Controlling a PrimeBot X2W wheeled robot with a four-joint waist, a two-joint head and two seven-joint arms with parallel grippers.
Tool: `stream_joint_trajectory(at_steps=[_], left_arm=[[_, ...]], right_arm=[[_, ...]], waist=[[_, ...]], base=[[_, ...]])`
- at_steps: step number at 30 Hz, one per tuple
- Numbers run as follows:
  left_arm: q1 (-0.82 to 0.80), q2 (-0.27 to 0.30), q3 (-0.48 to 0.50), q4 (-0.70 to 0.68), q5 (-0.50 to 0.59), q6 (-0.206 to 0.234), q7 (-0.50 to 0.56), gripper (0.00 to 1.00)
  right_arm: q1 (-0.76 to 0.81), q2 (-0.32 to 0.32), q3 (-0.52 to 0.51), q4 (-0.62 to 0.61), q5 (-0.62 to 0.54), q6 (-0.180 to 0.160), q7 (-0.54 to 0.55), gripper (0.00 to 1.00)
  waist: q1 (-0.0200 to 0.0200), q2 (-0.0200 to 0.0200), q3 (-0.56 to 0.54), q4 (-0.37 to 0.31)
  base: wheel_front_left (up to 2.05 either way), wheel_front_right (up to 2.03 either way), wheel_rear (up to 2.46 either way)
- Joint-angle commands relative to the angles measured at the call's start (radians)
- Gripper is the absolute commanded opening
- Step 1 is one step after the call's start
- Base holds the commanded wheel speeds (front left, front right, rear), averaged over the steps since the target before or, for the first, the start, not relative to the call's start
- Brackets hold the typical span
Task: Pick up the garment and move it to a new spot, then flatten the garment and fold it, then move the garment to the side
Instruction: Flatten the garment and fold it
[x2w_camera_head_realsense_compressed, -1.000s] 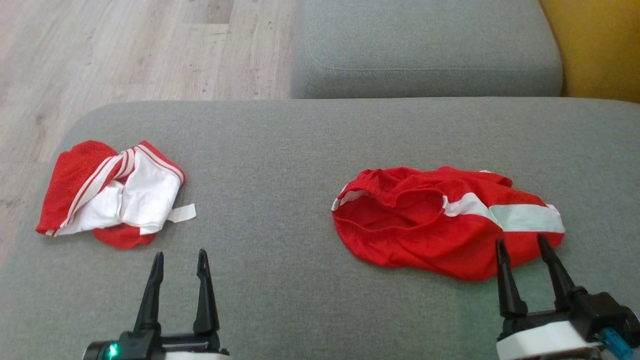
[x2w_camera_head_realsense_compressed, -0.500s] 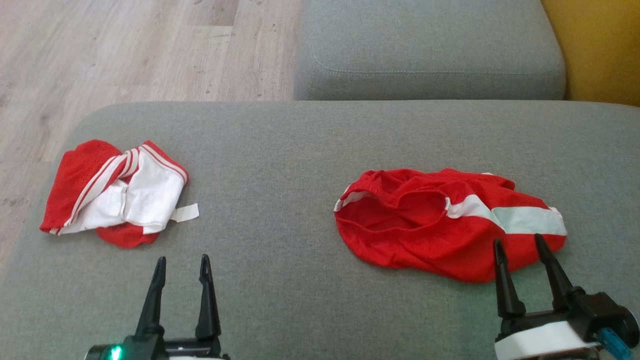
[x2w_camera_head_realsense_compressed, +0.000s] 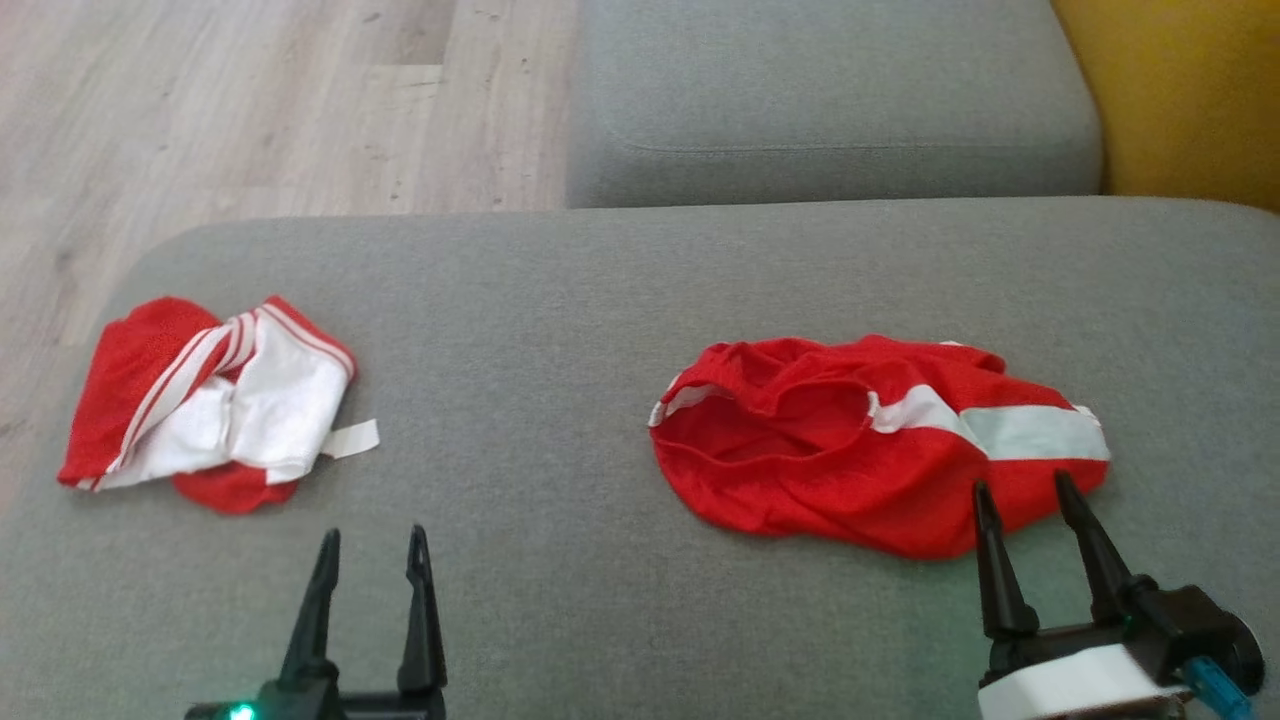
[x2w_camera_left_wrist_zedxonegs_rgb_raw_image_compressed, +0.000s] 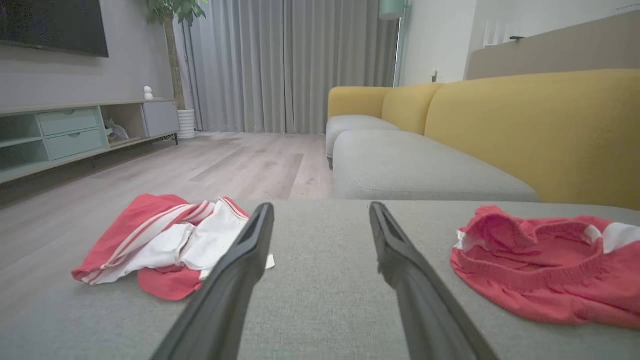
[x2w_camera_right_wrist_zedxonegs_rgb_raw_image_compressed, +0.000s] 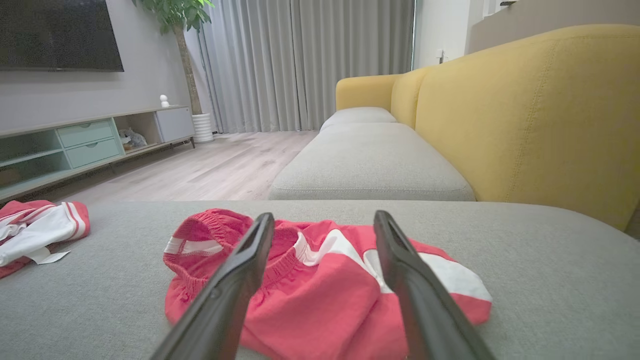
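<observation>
**Head camera shifts, left gripper draws back, both grippers wide open**

Everything in the head view has slid a little to the left since a second ago, which is the camera turning and not the clothes moving. Both garments keep their shapes and their places on the cushion. Against that shift, the left gripper (x2w_camera_head_realsense_compressed: 372, 533) now sits lower in the view, slightly nearer than it was. The right gripper (x2w_camera_head_realsense_compressed: 1022, 487) has barely changed.

The red shorts (x2w_camera_head_realsense_compressed: 800, 480) lie crumpled on the right half of the broad grey cushion (x2w_camera_head_realsense_compressed: 560, 330). Their waistband gapes toward the left and a white band crosses their right end. The right gripper's fingers stand spread apart with nothing between them. Their tips overlap the shorts' near right edge, but I cannot tell whether they touch the cloth.

The left gripper is equally wide open and empty, over bare cushion at the near left. Well apart on the far left edge lies a red-and-white garment (x2w_camera_head_realsense_compressed: 210, 405), bunched up, with a white tag sticking out on its right.

Beyond the cushion are a second grey cushion (x2w_camera_head_realsense_compressed: 830, 90), a yellow backrest (x2w_camera_head_realsense_compressed: 1180, 90) and a pale wood floor (x2w_camera_head_realsense_compressed: 250, 100).
</observation>
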Motion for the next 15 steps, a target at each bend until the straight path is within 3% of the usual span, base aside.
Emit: stream_joint_trajectory(at_steps=[1,8,15], left_arm=[[-0.022,-0.004,0.025,-0.025,0.008,-0.001,-0.009,1.0],[-0.066,-0.004,-0.017,0.036,-0.012,-0.014,-0.009,1.0],[-0.244,-0.004,-0.144,0.173,-0.105,-0.037,-0.009,1.0]], right_arm=[[-0.022,-0.006,0.025,-0.032,0.002,-0.001,0.0,1.0],[-0.037,-0.006,0.038,-0.037,-0.003,-0.001,0.0,1.0],[-0.072,-0.006,0.063,-0.06,0.002,-0.001,0.0,1.0]], waist=[[0.0,-0.0001,0.003,-0.015],[0.0,-0.0001,0.044,-0.126],[0.0,-0.0001,0.125,-0.27]], base=[[0.0,0.0,0.0],[0.0,0.0,0.0],[0.0,0.0,0.0]])
